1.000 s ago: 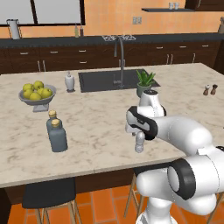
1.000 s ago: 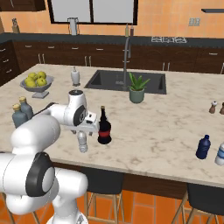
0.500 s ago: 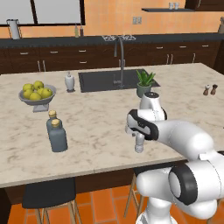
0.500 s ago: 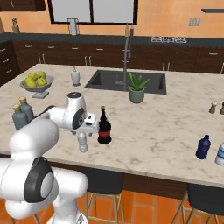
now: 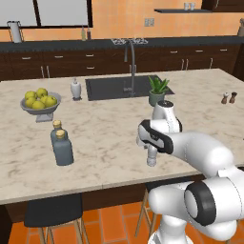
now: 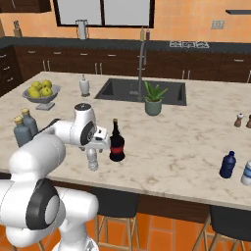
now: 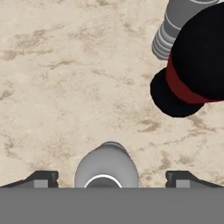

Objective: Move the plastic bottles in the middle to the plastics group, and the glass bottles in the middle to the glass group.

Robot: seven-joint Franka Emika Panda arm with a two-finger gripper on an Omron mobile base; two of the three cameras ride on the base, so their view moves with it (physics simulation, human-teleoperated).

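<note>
A small pale plastic bottle [image 7: 106,166] with a white cap stands on the marble island, directly below my gripper [image 7: 112,178]. The two fingertips [image 7: 41,178] sit wide apart on either side of it, with a gap on each side, so the gripper is open. The side views show the same plastic bottle [image 5: 151,159] [image 6: 92,163] under the hand [image 6: 94,151]. Just right of it stands the dark glass bottle [image 6: 116,143] [image 7: 197,61] with a red band. A second grey plastic bottle [image 7: 175,30] shows behind it. The grey-blue corked glass group [image 5: 62,147] [image 6: 24,128] is at the left. A pale bottle of the plastics group [image 6: 246,172] is at the far right.
A blue bottle [image 6: 227,164] stands beside the plastics group. Salt and pepper shakers [image 6: 238,120], a potted plant [image 5: 156,93], the sink [image 5: 119,88], a white soap dispenser [image 5: 76,89] and a bowl of lemons [image 5: 40,102] lie farther back. The island's front edge is close to the bottle.
The hand has sunk slightly over the pale plastic bottle. The bottles have not moved.
</note>
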